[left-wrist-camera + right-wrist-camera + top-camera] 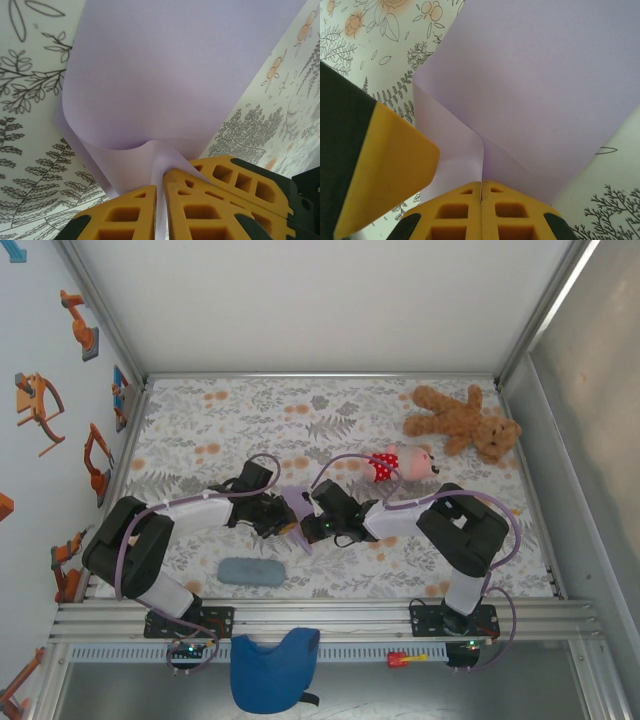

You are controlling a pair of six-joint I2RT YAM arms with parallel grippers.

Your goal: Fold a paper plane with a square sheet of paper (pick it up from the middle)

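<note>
Showing left pincer (283,519) and right pincer (313,523) nose to nose at mid-surface (250,410), the right clamped shut on the sheet (295,500), the left slightly open around it. Leaving open room over the far half up to the back rail (320,377), narrowed at far right by bear (465,420) and doll (400,464); pad (251,571) near the front edge, left of centre. Seen from the wrists: pale lavender, plain, smooth; pinched at a near edge, bent into a rounded fold ahead of the left fingers (200,200) and a tighter fold ahead of the right, then spreading wide over the floral print.
</note>
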